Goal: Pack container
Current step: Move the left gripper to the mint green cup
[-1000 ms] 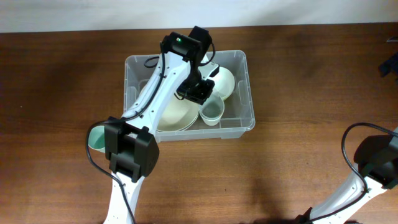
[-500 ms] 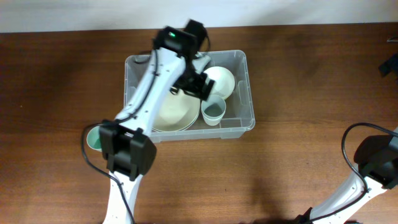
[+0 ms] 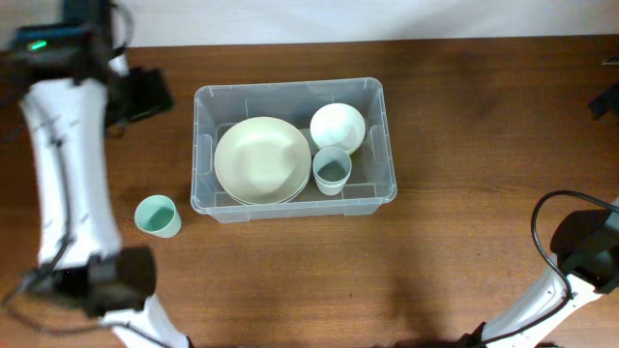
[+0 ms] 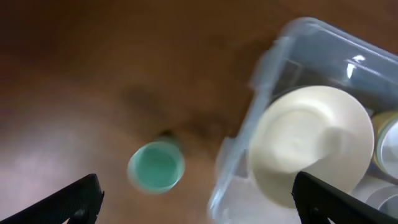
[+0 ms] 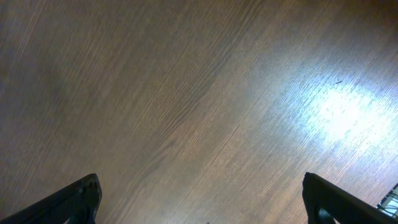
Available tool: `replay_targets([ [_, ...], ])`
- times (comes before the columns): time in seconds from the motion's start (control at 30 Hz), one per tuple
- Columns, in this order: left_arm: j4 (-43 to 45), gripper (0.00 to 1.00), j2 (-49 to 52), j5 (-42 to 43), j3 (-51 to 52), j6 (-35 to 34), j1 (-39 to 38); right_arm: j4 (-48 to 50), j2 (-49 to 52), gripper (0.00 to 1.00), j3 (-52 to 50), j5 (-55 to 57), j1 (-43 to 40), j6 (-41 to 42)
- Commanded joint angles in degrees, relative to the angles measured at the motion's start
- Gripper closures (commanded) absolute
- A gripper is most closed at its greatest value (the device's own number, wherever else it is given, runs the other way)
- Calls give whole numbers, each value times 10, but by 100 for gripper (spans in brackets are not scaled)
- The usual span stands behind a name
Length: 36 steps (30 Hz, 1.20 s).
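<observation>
L arm [image 3: 66, 164] swung out of container [image 3: 290, 86] to left; L end effector [image 4: 199, 198] spread, empty; R end effector [image 5: 200, 200] spread

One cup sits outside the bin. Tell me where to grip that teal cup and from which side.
Probably best to pinch the teal cup by its rim from straight above, one finger inside and one outside. It stands upright with its mouth open, apart from the container.

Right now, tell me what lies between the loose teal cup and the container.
Only bare table lies between the teal cup and the container; they stand apart. The overhead view shows it best.
</observation>
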<state>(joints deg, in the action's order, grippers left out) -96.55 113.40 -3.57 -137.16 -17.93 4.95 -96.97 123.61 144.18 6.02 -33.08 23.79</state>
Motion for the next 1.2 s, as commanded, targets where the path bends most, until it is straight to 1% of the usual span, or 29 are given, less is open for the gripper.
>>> replay_targets([
  [0.0, -2, 0, -123, -7, 110, -65, 68, -1, -2, 1, -3, 7, 1, 2],
  [0.17, 16, 1, -218, 7, 261, -97, 137, -1, -2, 1, -3, 7, 1, 2],
  [0.33, 75, 1, -270, 41, 389, -97, 167, -1, -2, 1, -3, 7, 1, 2],
  [0.57, 139, 1, -276, 42, 527, -94, 167, -1, -2, 1, -3, 7, 1, 2],
  [0.8, 257, 1, -276, 58, 666, -95, 167, -1, -2, 1, -3, 7, 1, 2],
  [0.97, 342, 1, -271, 62, 726, -95, 167, -1, -2, 1, -3, 7, 1, 2],
  [1.17, 376, 0, -245, 63, 728, -95, 167, -1, -2, 1, -3, 7, 1, 2],
])
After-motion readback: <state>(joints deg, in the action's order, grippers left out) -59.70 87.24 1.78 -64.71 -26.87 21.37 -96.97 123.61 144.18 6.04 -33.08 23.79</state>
